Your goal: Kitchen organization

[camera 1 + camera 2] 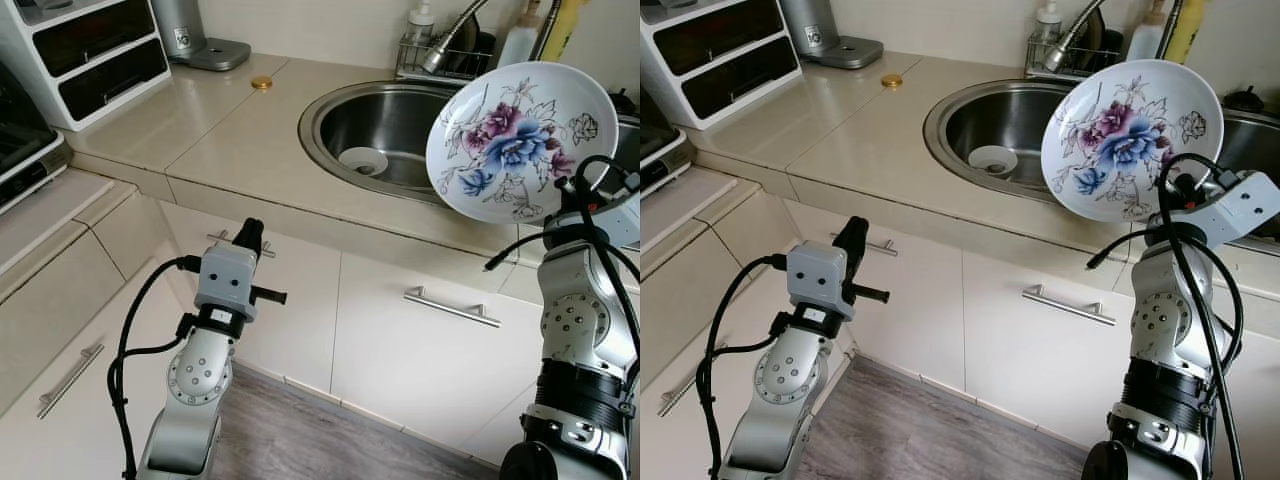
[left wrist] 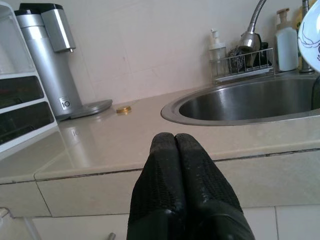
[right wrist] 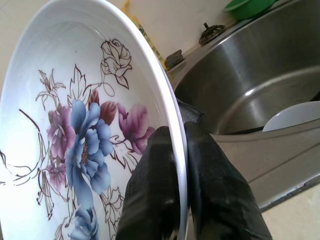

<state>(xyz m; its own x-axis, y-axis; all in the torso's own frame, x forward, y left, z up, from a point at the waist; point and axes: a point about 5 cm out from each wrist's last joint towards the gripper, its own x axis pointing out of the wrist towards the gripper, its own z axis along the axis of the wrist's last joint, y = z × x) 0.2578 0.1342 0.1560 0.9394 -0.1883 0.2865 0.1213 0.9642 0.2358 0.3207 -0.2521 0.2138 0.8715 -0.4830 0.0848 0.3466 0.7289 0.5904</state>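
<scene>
Lower foreground: the left gripper (image 1: 250, 236), fingers pressed together on nothing, hangs idle before the cabinet doors (image 1: 400, 345) at lower centre. Lower right: the right arm rises to the right gripper (image 3: 181, 165), clamped on the rim of the floral plate (image 1: 520, 140), one finger on the painted face and one behind. The plate stands nearly upright at upper right of the frame, above the front edge of the surface (image 1: 200, 130) and overlapping the round steel sink (image 1: 385, 125).

Step in hand, as judged: carrying the plate to its place. The grip is a thin edge pinch on a glazed rim, so the plate may pivot or slip; slow wrist motion and a level tilt before lowering would serve best, keeping the rim clear of the sink edge and the faucet (image 1: 450, 40).

Farther back: a small white dish (image 1: 363, 160) lies in the basin; a gold lid or coin (image 1: 261, 83) rests on the surface near a silver appliance (image 1: 190, 35) and a drawer unit (image 1: 90, 55) at upper left.

Hard to make out: the plate hides the right part of the sink and the wire rack (image 1: 430, 60) behind it; the intended destination cannot be told.
</scene>
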